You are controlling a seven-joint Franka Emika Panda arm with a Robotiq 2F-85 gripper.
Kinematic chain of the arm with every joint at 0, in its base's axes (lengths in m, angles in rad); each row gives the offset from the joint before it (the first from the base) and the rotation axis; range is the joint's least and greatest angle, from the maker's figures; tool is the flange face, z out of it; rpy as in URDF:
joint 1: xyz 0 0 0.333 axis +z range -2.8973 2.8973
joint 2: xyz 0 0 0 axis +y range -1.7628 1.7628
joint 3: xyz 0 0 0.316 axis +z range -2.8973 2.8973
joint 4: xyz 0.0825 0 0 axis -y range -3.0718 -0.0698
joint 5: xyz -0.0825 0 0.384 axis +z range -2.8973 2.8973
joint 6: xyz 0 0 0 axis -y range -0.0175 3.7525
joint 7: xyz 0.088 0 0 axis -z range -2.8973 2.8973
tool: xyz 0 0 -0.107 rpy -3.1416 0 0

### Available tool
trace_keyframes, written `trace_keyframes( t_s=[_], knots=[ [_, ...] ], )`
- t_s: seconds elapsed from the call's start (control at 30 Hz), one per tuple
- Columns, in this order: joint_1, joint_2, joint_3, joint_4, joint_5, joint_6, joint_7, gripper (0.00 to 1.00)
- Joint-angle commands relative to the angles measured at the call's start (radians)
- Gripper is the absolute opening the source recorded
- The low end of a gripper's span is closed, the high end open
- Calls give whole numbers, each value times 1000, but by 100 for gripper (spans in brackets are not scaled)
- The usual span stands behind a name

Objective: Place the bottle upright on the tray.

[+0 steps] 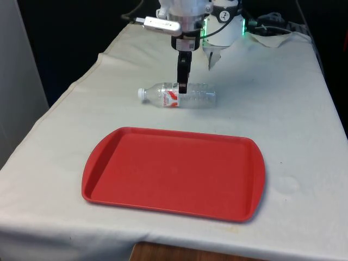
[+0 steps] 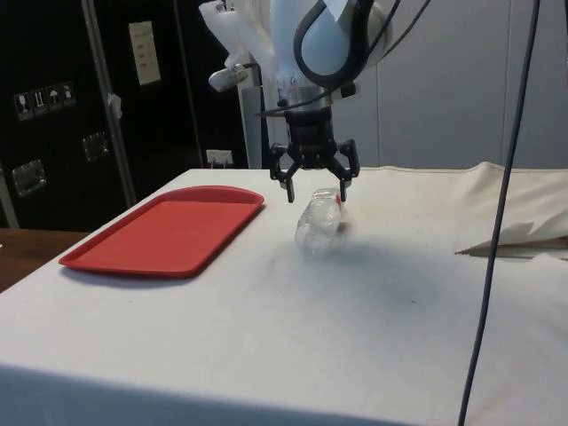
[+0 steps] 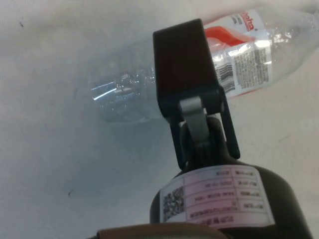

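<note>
Bottle (image 1: 179,95) lies on its side on the worktop (image 1: 283,109), cap toward nine o'clock in the front view, at twelve o'clock from the red tray (image 1: 174,173) and well clear of it. The hand (image 2: 314,189) sits low over its middle, fingers spread wide to either side and gripping nothing, apparently lined up to close across the body.

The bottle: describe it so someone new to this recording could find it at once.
On the white-clothed table, look past the red tray towards the arm. The bottle lies on its side there under the open gripper, clear plastic with a white cap and a red-and-white label.
</note>
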Motion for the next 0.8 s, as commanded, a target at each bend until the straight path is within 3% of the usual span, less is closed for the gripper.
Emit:
trace_keyframes(
  t_s=[0.0,0.03,0.07,0.1,0.3,0.33,0.37,0.6,0.77],
  knots=[
    [-13,-2,23,3,50,2,-38,100],
    [-13,0,23,7,59,1,-44,100],
    [0,3,1,5,17,0,-14,100],
    [-14,3,24,11,68,-2,-51,100],
    [-14,30,27,53,137,-19,-106,100],
    [0,36,5,53,104,-13,-82,100],
    [-10,35,20,59,144,-24,-114,100],
    [0,45,5,63,128,-26,-103,100],
    [-10,26,2,50,135,-29,-140,100]
  ],
)
